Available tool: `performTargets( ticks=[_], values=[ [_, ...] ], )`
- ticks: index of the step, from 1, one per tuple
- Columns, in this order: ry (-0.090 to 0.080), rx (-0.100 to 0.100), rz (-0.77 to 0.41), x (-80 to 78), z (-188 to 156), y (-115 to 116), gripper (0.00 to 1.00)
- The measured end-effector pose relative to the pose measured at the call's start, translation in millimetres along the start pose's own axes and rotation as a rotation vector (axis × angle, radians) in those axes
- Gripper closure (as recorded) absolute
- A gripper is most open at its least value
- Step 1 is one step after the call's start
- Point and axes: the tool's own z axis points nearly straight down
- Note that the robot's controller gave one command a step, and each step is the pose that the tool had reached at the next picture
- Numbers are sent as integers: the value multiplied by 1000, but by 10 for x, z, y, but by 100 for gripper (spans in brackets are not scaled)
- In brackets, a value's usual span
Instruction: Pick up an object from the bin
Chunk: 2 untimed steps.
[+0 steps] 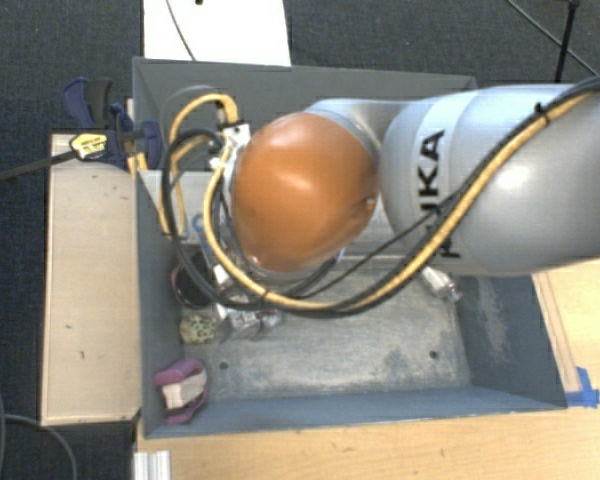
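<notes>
The metal end of my gripper (246, 318) pokes out from under the arm's wrist, low over the bin's left part. A small speckled greenish lump (196, 327) lies just left of it, close to touching. A dark round thing (189, 287) sits a little behind that lump by the left wall. A purple and pink soft piece (183, 385) lies in the front left corner, apart from the gripper.
The arm with its orange dome and cables covers the middle and back of the bin. A small clear and silver thing (441, 283) lies right of centre under the arm. The bin's left wall is close to the gripper.
</notes>
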Motion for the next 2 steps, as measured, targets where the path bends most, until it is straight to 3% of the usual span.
performTargets(
  ticks=[1, 2],
  values=[
    [-1, -2, -260, 0, 194, -238, 100],
    [0, -1, -444, 171, -85, -258, 100]
  ],
)
